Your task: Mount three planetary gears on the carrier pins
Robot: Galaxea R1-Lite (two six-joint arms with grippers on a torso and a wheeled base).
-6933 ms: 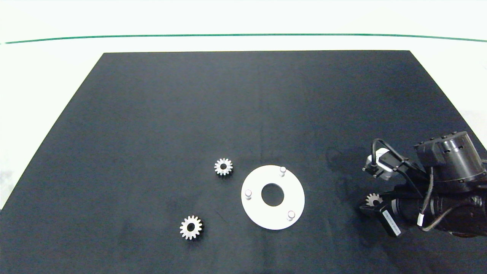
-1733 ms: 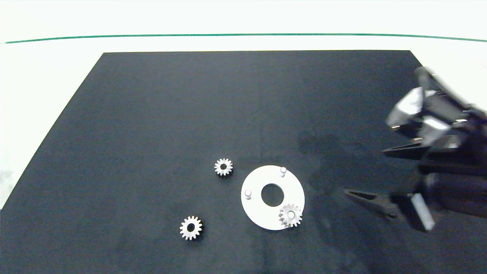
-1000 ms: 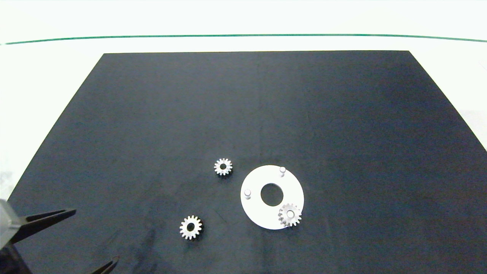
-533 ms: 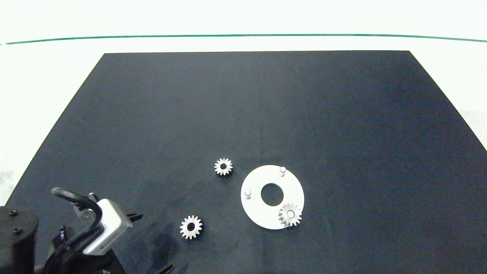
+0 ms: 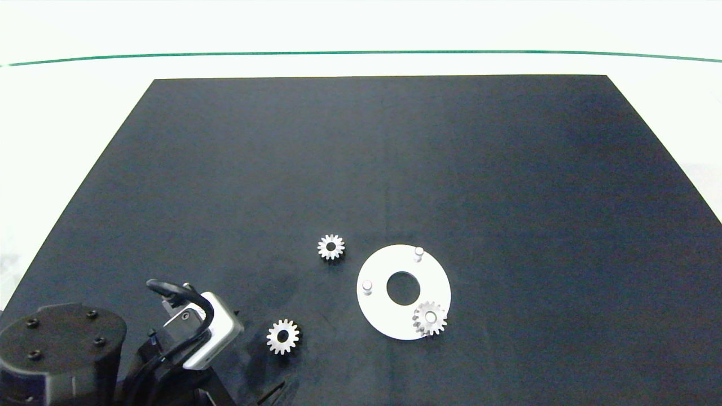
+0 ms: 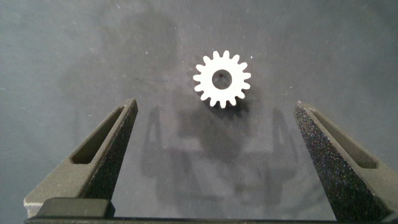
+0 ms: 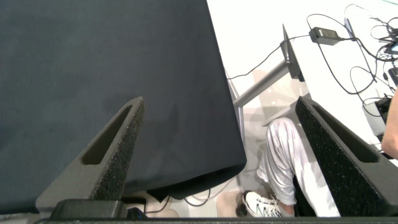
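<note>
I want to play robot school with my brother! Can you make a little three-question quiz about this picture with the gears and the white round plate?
1. How many gears lie loose on the black mat?
2. True or false: the left gripper is open, near a gear.
3. Which pin on the white disc wears a gear: a) far pin, b) left pin, c) near-right pin?

Key: 1. Two, at and. 2. True. 3. c.
</note>
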